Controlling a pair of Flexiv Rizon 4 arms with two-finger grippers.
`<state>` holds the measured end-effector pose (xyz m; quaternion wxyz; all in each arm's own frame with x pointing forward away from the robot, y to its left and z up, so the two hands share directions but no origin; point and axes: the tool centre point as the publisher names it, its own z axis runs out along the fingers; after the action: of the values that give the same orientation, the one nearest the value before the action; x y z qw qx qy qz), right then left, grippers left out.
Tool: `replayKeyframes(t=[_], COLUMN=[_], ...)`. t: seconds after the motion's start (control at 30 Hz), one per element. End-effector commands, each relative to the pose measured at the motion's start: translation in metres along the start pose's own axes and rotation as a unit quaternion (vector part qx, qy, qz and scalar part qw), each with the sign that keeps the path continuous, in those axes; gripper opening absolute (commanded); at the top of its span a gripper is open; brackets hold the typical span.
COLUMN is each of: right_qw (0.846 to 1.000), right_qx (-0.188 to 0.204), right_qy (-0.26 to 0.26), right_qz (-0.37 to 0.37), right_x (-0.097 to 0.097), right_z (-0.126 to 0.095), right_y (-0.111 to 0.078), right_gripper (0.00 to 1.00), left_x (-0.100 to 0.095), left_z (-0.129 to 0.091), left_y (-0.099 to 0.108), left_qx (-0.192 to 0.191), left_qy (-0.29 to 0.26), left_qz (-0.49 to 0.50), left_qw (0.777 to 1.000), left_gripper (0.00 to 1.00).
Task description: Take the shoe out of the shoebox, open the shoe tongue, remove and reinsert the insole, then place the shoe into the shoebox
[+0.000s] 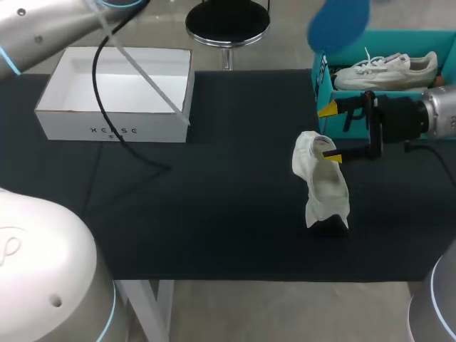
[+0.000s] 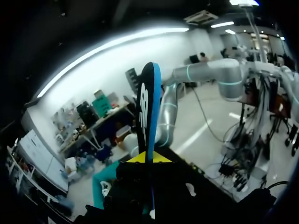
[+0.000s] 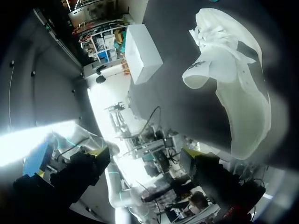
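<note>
While the left end effector [image 2: 148,157] is clamped on the insole [image 2: 148,102], gripping its lower end so that the black-and-blue insole stands upright and edge-on between the two yellow tips, the left arm [image 1: 43,28] enters the head view at the far left corner and its end effector lies outside that view.

The right arm [image 1: 434,114] comes in low from the right, and the fingers of the right end effector [image 1: 329,134] stand wide apart. One yellow tip is at the collar of the white shoe [image 1: 322,185] and the other is clear of it on the far side. I cannot tell whether the nearer tip touches the shoe. The shoe lies on its sole on the black table [image 1: 214,221], right of the middle, its opening towards the end effector and its tongue pulled outward.

A white shoebox [image 1: 117,130] sits open at the far left of the table, well apart from the shoe, with a black cable [image 1: 96,85] draped across it. At the far right, a teal shoebox [image 1: 322,89] holds a second white shoe [image 1: 388,70].
</note>
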<state>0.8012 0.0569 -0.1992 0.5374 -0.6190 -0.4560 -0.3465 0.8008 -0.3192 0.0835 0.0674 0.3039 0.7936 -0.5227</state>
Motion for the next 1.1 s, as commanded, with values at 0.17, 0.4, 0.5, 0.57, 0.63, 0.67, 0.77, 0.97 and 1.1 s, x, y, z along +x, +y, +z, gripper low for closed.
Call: replayKeyframes(t=[0.17, 0.4, 0.5, 0.57, 0.63, 0.67, 0.77, 0.97, 1.1], right_qw=[1.0, 1.0, 1.0, 1.0, 1.0, 1.0, 1.0, 1.0, 1.0], right_qx=[-0.001, -0.001, -0.001, -0.001, -0.001, -0.001, -0.001, -0.001, -0.001], right_qy=[-0.001, -0.001, -0.001, -0.001, -0.001, -0.001, -0.001, -0.001, -0.001], right_qz=[0.001, 0.001, 0.001, 0.001, 0.001, 0.001, 0.001, 0.001, 0.001], right_x=[0.0, 0.0, 0.0, 0.0, 0.0, 0.0, 0.0, 0.0, 0.0], right_z=[0.001, 0.001, 0.001, 0.001, 0.001, 0.001, 0.001, 0.001, 0.001], right_y=[0.001, 0.001, 0.001, 0.001, 0.001, 0.001, 0.001, 0.001, 0.001], right_gripper=[1.0, 1.0, 1.0, 1.0, 1.0, 1.0, 1.0, 1.0, 1.0], left_x=[0.053, 0.097, 0.107, 0.114, 0.117, 0.118, 0.122, 0.124, 0.127], left_z=[0.023, 0.055, 0.064, 0.072, 0.078, 0.08, 0.085, 0.092, 0.092], left_y=[-0.025, -0.047, -0.053, -0.053, -0.05, -0.048, -0.043, -0.024, -0.015], left_qx=[-0.043, -0.007, 0.002, 0.0, -0.002, -0.003, -0.007, -0.001, 0.005], left_qy=[-0.082, -0.057, -0.053, -0.054, -0.052, -0.052, -0.062, -0.08, -0.088], left_qz=[0.009, -0.007, -0.013, -0.009, -0.007, -0.007, 0.01, 0.012, 0.015], left_qw=[0.996, 0.998, 0.998, 0.998, 0.999, 0.999, 0.998, 0.997, 0.996], left_gripper=[0.0, 0.0, 0.0, 0.0, 0.0, 0.0, 0.0, 0.0, 0.0])
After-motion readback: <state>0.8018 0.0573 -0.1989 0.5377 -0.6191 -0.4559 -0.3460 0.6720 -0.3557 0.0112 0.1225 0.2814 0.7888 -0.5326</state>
